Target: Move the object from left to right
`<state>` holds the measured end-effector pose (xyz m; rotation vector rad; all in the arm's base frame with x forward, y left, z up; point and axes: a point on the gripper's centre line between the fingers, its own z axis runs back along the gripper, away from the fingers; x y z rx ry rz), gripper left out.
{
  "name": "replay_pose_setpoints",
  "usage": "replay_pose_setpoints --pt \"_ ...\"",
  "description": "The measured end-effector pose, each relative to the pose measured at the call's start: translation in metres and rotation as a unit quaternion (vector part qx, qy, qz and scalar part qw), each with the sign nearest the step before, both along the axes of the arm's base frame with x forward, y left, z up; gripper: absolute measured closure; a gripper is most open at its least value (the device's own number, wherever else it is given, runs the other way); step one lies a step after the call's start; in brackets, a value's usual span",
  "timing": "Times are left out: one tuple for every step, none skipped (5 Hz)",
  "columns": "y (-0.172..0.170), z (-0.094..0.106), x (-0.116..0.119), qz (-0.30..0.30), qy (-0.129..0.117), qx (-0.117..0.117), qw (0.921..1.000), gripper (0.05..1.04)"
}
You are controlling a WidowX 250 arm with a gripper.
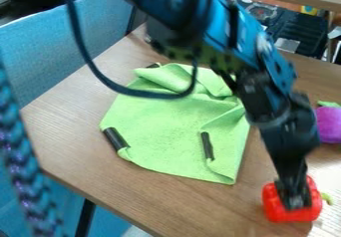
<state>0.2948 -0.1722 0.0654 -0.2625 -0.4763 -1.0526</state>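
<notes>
Showing low at the view's right, the red object [272, 203] has my tool [295, 201] right at it; whether I've gripped it, I can't tell. An off-centre hold could let it slip and roll across the desk [67, 126].

A wooden counter [67, 116] with a green cloth spread on it
The counter has a brown wood-grain top, its long left edge running at a slant and meeting the lower edge at a blunt corner; a pale, bright patch shows at the lower right. The light-green cloth [166, 126] lies in the middle, rumpled and folded over at its far side, flatter toward the near side, with dark strips [114, 139] at its left edge and near-right fold. Right of it sits a purple rounded thing [328, 124] with a green top, cut off by the view's edge.
</notes>
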Motion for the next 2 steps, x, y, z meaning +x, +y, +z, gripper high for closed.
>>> replay_pose_setpoints --pt "0.012 0.026 -0.001 0.010 -0.006 -0.014 0.9998 0.083" --pt "0.052 0.054 -0.004 0.050 0.002 0.013 0.9987 0.083"
